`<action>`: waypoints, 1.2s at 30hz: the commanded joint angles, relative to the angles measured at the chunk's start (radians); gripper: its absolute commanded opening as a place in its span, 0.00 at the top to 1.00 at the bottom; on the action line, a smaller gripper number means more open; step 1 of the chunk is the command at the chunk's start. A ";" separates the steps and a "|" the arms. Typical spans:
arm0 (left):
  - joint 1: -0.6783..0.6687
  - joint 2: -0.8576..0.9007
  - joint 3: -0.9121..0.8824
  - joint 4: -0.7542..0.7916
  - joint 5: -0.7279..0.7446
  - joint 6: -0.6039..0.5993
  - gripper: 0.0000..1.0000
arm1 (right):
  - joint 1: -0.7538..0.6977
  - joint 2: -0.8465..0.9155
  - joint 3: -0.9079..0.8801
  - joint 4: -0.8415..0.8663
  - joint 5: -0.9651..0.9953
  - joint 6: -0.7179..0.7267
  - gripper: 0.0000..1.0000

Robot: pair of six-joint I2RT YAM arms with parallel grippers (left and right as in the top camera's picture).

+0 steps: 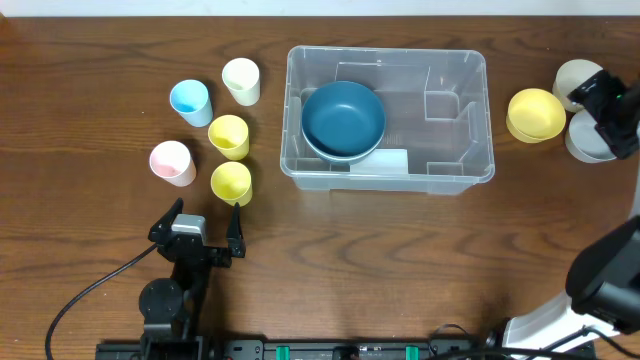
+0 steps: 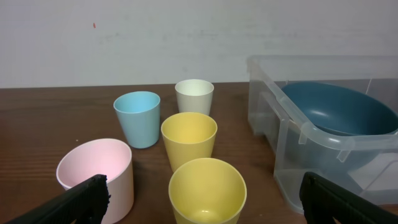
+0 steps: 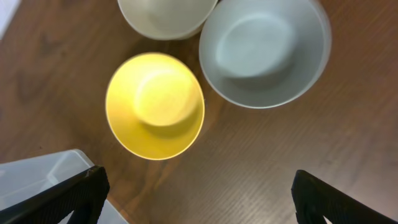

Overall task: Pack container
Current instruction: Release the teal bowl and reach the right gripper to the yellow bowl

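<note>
From above, the container (image 1: 388, 52) stands in the middle of the tabletop (image 1: 400, 260), its long sides running left to right. The blue bowl (image 1: 343, 120) lies in its left half, upright near the left wall. Left of the container stand five cups, close together: cream cup (image 1: 241, 80) farthest, blue cup (image 1: 190, 102), far yellow cup (image 1: 229, 136), pink cup (image 1: 172, 162), and near yellow cup (image 1: 231, 182). The left pincer (image 1: 203, 215) sits near the front edge, just short of the near yellow cup, released and holding nothing. At the far right the right pincer (image 1: 610, 108) hangs above three bowls: yellow bowl (image 1: 536, 114), cream bowl (image 1: 573, 80) and grey bowl (image 1: 583, 142).

The left wrist view shows both left fingers (image 2: 81, 200) spread wide at the lower corners. The near yellow cup stands between them and farther off, untouched. The pink cup is at the left, and the container with the blue bowl at the right.

The right wrist view looks straight down. The right fingers (image 3: 68, 198) stand wide apart with nothing between them, so this pincer is released. Below are the yellow bowl, the grey bowl and part of the cream bowl, all upright. A corner of the container shows at the lower left, apart from the yellow bowl.
</note>
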 commanded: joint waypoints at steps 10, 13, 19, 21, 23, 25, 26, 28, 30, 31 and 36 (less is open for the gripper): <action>0.004 -0.006 -0.018 -0.032 0.014 0.014 0.02 | 0.017 0.190 -0.032 0.022 -0.035 0.067 0.05; 0.004 -0.006 -0.018 -0.032 0.014 0.014 0.02 | 0.018 0.217 -0.032 0.031 -0.034 0.075 0.08; 0.004 -0.006 -0.018 -0.033 0.014 0.014 0.02 | 0.020 0.237 -0.032 0.045 -0.034 0.089 0.13; 0.004 -0.006 -0.018 -0.033 0.014 0.014 0.02 | 0.022 0.245 -0.032 0.046 -0.030 0.089 0.13; 0.004 -0.006 -0.018 -0.032 0.014 0.014 0.02 | 0.027 0.253 -0.032 0.046 -0.029 0.089 0.14; 0.004 -0.006 -0.018 -0.032 0.014 0.013 0.02 | 0.034 0.262 -0.032 0.049 -0.026 0.089 0.14; 0.004 -0.006 -0.018 -0.032 0.014 0.013 0.02 | 0.039 0.267 -0.032 0.050 -0.025 0.089 0.14; 0.004 -0.006 -0.018 -0.033 0.014 0.013 0.02 | 0.047 0.272 -0.032 0.054 -0.024 0.089 0.14; 0.004 -0.006 -0.018 -0.032 0.014 0.014 0.02 | 0.055 0.281 -0.032 0.063 -0.022 0.089 0.14; 0.004 -0.006 -0.018 -0.032 0.014 0.014 0.02 | 0.056 0.283 -0.032 0.064 -0.022 0.089 0.14; 0.004 -0.006 -0.018 -0.032 0.014 0.014 0.02 | 0.056 0.285 -0.032 0.070 -0.003 0.090 0.20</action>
